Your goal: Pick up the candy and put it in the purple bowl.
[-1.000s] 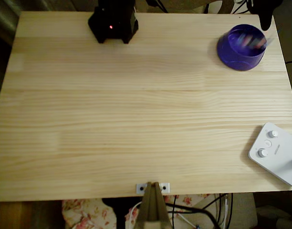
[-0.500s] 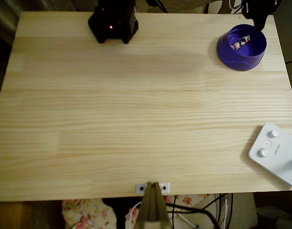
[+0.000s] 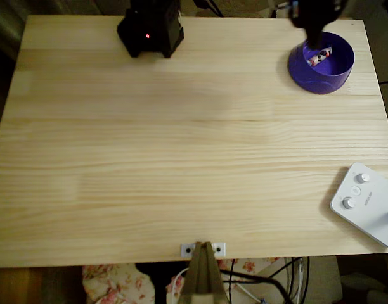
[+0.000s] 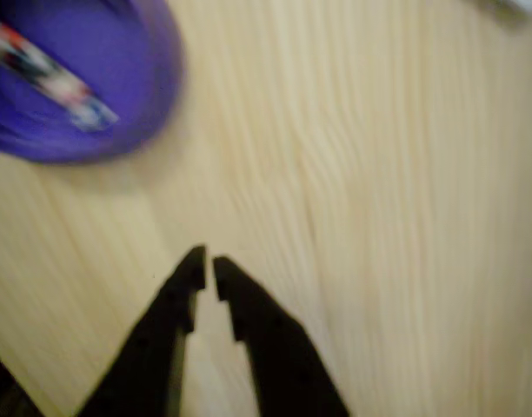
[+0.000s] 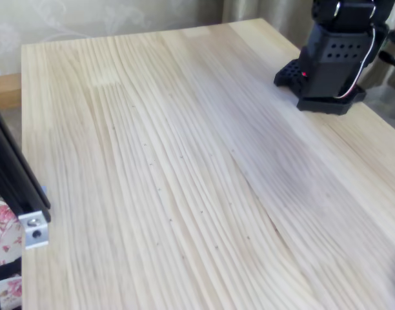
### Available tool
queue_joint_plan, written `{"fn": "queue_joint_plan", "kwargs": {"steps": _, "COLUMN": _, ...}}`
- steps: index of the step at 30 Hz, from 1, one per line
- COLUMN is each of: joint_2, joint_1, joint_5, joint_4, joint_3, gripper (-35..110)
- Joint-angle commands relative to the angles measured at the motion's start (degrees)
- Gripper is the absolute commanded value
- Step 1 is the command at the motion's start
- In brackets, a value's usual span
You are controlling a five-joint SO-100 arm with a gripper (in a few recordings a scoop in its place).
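Overhead view first: the purple bowl (image 3: 321, 63) sits up at about 2 o'clock on the wooden table (image 3: 181, 158), and the candy (image 3: 319, 57) is lying inside it, tilted across the bottom. The gripper (image 3: 316, 39) is a dark blur hanging over the bowl's 11 o'clock rim, so no telling from here how wide it is. The arm's black base (image 3: 150, 28) is up at 11 o'clock, and a white device with knobs (image 3: 366, 204) pokes in around 4 o'clock. Wrist view: the gripper (image 4: 206, 268) has its two black fingers (image 4: 249, 304) nearly together, just a thin sliver of gap at the tips, nothing between them, bare wood underneath. The purple bowl (image 4: 153, 104) is off at 10 o'clock with the candy (image 4: 53, 74) resting inside, well apart from the fingertips. Fixed view: bare table (image 5: 159, 174) with the black base (image 5: 330, 61) at 2 o'clock.
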State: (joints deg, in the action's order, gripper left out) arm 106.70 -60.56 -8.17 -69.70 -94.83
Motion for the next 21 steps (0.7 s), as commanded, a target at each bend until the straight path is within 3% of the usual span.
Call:
{"fn": "queue_joint_plan", "kwargs": {"steps": 1, "joint_2": 11.3, "joint_1": 8.5, "joint_5": -3.3, "joint_4": -2.2, "joint_3": -2.8, "gripper": -1}}
{"fn": "queue_joint_plan", "kwargs": {"steps": 12, "joint_2": 25.2, "joint_1": 36.5, "joint_5": -5.7, "joint_4": -1.7, "joint_3": -15.1, "gripper": -1}}
{"fn": "queue_joint_plan", "kwargs": {"steps": 21, "joint_2": 33.8, "joint_1": 61.3, "joint_5": -6.1, "joint_4": 10.5, "joint_3": -32.2, "gripper": -1}}
